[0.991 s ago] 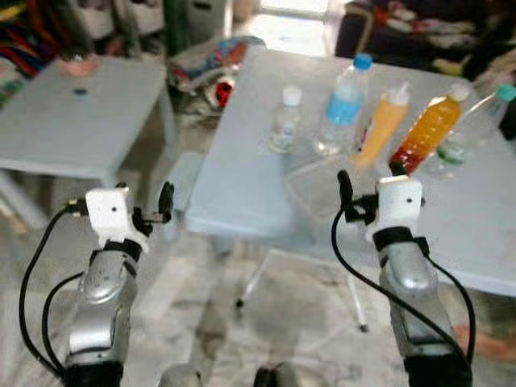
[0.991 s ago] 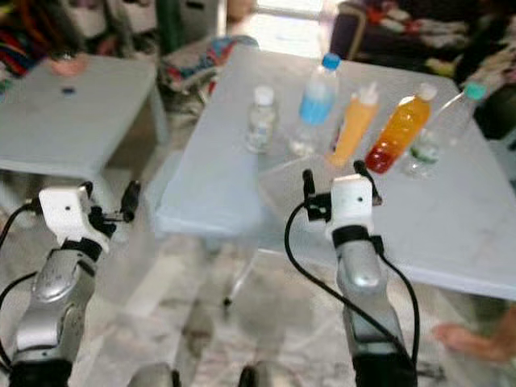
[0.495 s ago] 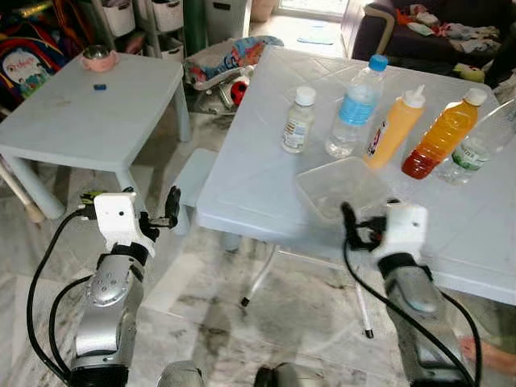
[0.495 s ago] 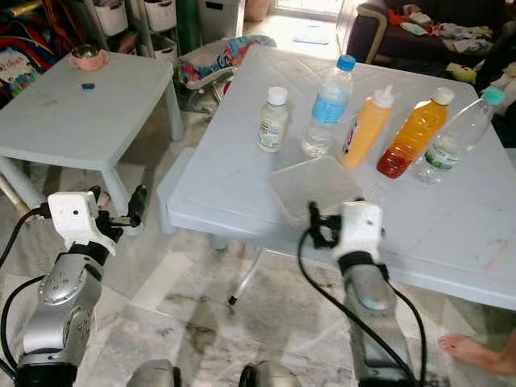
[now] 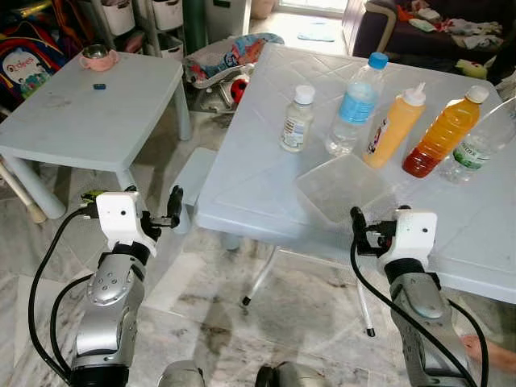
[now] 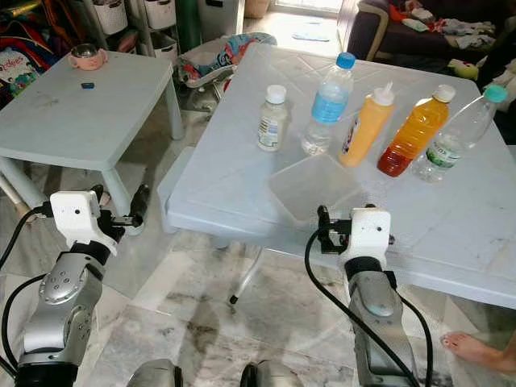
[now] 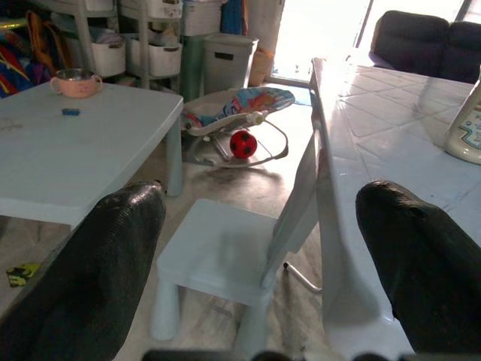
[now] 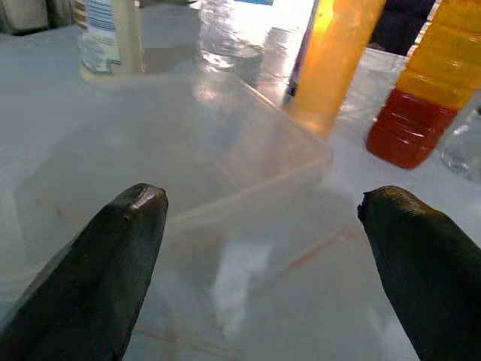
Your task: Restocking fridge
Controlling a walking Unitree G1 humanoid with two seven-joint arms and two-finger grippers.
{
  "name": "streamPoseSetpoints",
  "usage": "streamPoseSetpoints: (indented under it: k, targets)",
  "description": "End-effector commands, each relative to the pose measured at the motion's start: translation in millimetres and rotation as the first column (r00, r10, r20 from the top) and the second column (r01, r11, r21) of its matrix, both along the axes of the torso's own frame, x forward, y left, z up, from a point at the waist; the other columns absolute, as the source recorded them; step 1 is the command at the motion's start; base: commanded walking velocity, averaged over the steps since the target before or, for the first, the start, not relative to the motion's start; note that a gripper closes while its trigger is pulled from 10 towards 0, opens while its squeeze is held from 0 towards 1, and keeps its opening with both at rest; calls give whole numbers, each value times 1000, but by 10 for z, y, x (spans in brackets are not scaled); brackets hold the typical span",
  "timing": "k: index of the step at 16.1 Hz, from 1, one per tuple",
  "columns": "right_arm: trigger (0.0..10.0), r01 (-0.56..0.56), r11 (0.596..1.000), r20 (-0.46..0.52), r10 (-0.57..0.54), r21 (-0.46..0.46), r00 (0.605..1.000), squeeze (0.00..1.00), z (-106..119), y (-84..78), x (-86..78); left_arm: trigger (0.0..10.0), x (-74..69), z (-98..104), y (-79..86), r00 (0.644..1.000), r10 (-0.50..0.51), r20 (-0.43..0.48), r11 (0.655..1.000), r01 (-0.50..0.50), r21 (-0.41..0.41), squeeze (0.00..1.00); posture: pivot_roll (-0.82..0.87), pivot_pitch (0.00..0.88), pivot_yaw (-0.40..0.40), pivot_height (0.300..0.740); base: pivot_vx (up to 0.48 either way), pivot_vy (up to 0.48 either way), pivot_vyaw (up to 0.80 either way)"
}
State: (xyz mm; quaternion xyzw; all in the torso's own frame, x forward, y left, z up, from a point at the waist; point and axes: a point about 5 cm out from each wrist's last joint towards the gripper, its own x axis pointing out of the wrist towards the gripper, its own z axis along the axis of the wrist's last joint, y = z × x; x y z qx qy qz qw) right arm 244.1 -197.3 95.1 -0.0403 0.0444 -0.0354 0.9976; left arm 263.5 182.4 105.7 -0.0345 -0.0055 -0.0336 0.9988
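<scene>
A low pale-blue plastic side tabletop [image 5: 89,121] stands at left, carrying a small pink bowl [image 5: 97,57] at its far edge. Beyond it, a red ball [image 7: 243,144] lies on the floor.

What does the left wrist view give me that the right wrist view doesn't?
Left wrist view: the small table with a pink bowl, a little stool, a red ball and storage bins on the floor side. Right wrist view: the clear container close ahead, the yellow squeeze bottle and the orange juice bottle behind it. Both: the big white table and each tool's fingers spread open.
</scene>
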Motion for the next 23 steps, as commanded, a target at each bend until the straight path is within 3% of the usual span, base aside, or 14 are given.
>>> streamPoseSetpoints:
  k: [1,6,10,13,15,20,23]
  targets:
    - [10000,56,998,-6,-56,2,998,0,22,-84,10,10000,11,-1,-15,1000,-11,-2,1000,11,15,0,25,80,-50,740,0,0,0]
    - [10000,141,990,-15,-141,19,990,0,41,-289,93,10000,0,9,-10,1000,-22,-1,999,22,28,0,36,87,-39,740,0,0,0]
    - [10000,156,988,5,-156,8,988,0,87,-347,167,10000,-3,22,-7,1000,-27,-1,999,27,34,0,45,92,-31,740,0,0,0]
    - [10000,111,993,61,-113,32,992,0,184,-240,212,10000,-6,27,2,1000,-28,-1,999,28,39,0,50,94,-29,740,0,0,0]
    - [10000,37,998,87,-42,58,995,0,202,-79,134,10000,-10,31,0,1000,-28,1,999,28,42,0,53,94,-35,740,0,0,0]
    - [10000,-117,971,21,116,208,993,0,94,154,16,10000,-9,23,-16,999,-34,-1,999,34,41,0,49,90,-39,740,0,0,0]
    - [9725,-89,958,-4,94,274,996,0,49,139,36,10000,1,25,-31,999,-39,3,998,38,45,0,49,87,-41,740,0,0,0]
